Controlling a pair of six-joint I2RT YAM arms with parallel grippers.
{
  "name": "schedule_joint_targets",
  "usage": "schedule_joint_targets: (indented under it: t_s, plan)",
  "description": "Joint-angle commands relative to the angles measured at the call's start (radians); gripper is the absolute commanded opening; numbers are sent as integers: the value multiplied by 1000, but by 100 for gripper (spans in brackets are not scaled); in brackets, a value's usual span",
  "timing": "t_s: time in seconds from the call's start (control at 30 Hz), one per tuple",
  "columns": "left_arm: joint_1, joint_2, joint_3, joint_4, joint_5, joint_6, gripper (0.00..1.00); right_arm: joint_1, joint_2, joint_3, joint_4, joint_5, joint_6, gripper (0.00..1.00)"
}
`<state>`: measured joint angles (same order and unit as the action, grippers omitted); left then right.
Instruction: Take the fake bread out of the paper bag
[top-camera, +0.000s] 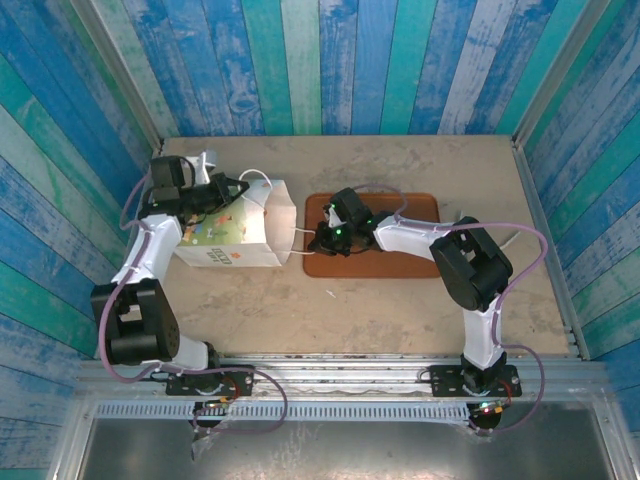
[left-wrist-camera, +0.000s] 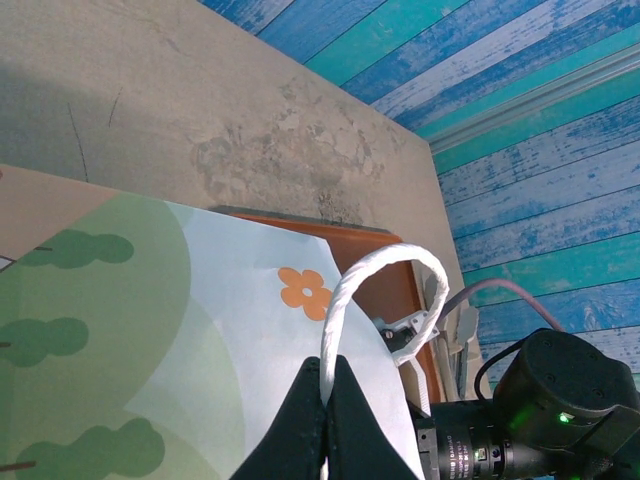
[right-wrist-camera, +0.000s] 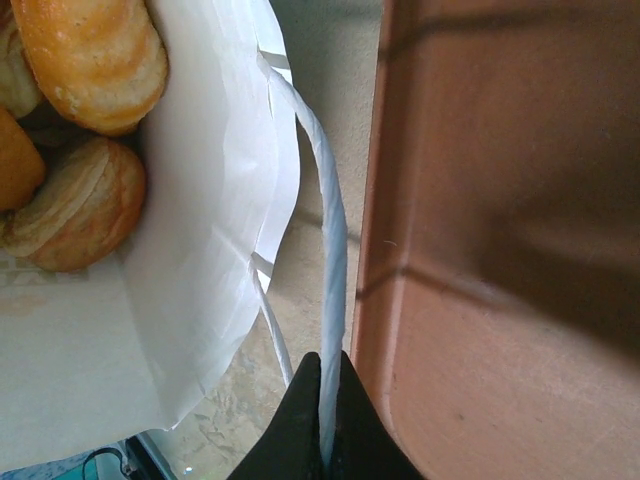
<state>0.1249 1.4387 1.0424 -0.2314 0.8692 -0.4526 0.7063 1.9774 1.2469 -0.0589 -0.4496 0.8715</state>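
The white paper bag (top-camera: 232, 240) with green printed pictures lies on the table left of centre, its open mouth facing right. My left gripper (top-camera: 238, 188) is shut on the bag's far cord handle (left-wrist-camera: 345, 295), pinched between the black fingertips of that gripper (left-wrist-camera: 326, 368). My right gripper (top-camera: 318, 240) is shut on the near cord handle (right-wrist-camera: 335, 240); the cord runs straight into the tips of this gripper (right-wrist-camera: 328, 362). In the right wrist view the fake bread (right-wrist-camera: 95, 50) shows inside the bag (right-wrist-camera: 210, 190): a golden roll at the top and a ridged round piece (right-wrist-camera: 75, 205) below it.
A flat brown tray (top-camera: 400, 262) lies right of the bag, under my right wrist; its rim (right-wrist-camera: 375, 250) runs close beside the held cord. Blue and green plank walls close in the table on three sides. Bare table surface (top-camera: 350, 310) lies in front.
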Motion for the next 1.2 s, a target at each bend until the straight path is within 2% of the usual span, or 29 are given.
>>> schedule_joint_targets:
  t_s: [0.0,0.27,0.43,0.57,0.8,0.93,1.03,1.1,1.17]
  plan:
    - [-9,9,-1,0,-23,34,0,-5,-11,-8,-9,-5,-11,3]
    - [-45,20,-1,-32,-43,70,0,-5,14,-5,-25,-5,-11,5]
    - [-48,4,4,-34,-38,85,0,-7,-33,-1,-70,28,-41,13]
    - [-47,-10,14,-39,-2,112,0,-21,-114,-9,-133,93,-77,34]
    - [-56,-50,51,-166,16,250,0,-62,-345,-76,-280,302,-160,56]
    - [-56,-92,71,-247,-23,309,0,-100,-494,-145,-355,442,-189,69]
    - [-56,-138,73,-255,-41,313,0,-185,-622,-222,-373,516,-186,84]
    - [-56,-164,80,-259,-45,318,0,-229,-717,-283,-389,591,-165,100]
    - [-56,-178,91,-267,-54,326,0,-270,-795,-334,-386,624,-186,100]
